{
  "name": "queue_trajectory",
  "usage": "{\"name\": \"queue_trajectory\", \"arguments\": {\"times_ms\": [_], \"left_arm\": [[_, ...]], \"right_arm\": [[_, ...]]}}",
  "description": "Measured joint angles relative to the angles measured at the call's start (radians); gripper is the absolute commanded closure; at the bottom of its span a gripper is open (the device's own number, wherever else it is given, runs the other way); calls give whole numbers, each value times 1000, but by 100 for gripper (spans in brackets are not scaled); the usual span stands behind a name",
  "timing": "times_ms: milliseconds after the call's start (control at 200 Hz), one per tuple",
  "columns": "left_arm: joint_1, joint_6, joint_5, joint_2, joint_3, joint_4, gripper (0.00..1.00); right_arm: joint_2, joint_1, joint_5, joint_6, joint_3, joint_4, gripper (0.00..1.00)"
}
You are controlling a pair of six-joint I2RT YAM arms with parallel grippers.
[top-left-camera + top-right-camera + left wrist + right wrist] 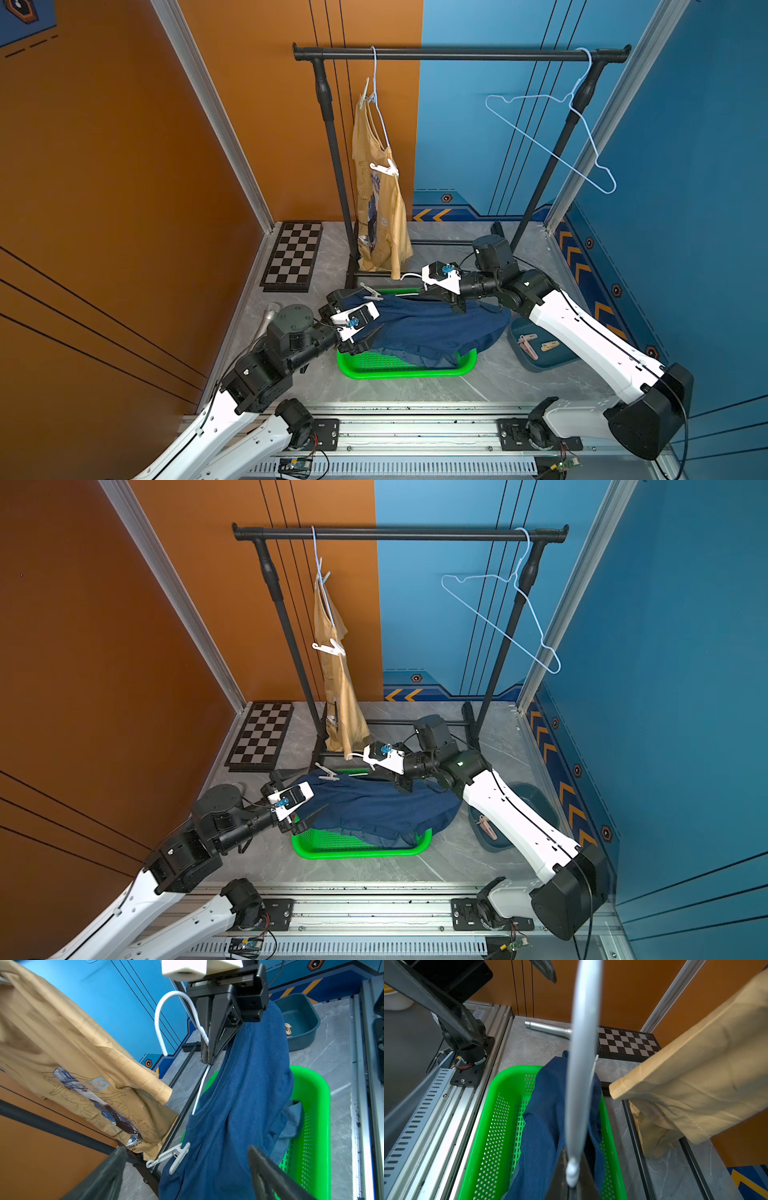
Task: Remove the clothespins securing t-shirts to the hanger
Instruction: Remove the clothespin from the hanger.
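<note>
My left gripper [187,1150] is spread wide and holds nothing. Its fingers [108,1174] stand on either side of a white pin [172,1156], with a gap on each side. That pin is clipped to the navy shirt [239,1115].

My right gripper [207,1057] is pressed together on the neck of a white hanger [158,1020]. It holds the hanger and the navy shirt over a green basket [315,1095] at the front middle of the counter [498,382]. The shirt's hem drapes into the basket beside a slate shirt [293,1124].

Bare counter lies in front of the basket and to its left.

Just behind the basket runs the foot bar of a black rack [457,54], along the counter's back edge. A yellow shirt [380,199] hangs at the left end of the rack's rail, its hem near the basket's back rim. It carries a white clip [385,168] and a pale green clip [365,97]. An empty hanger [552,137] hangs at the rail's right end.

A teal tub [301,1014] sits by the counter's right edge, partly under my right arm, with loose pins [528,345] inside. A chessboard [293,255] fills the back left corner. A microphone [268,316] lies at the left edge, beside my left arm.
</note>
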Motion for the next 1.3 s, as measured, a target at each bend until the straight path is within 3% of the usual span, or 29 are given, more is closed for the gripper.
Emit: {"name": "queue_trajectory", "arguments": {"times_ms": [676, 1156, 1181, 1301], "left_arm": [[251, 181, 247, 80, -1, -166, 8], [378, 315, 305, 228, 3, -169, 12], [378, 316, 309, 233, 3, -169, 17], [378, 322, 336, 253, 5, -169, 21]], "right_arm": [[-98, 71, 80, -120, -10, -95, 100], [-106, 162, 128, -148, 17, -164, 100], [-106, 164, 129, -149, 19, -166, 100], [-109, 166, 132, -152, 32, -174, 100]]}}
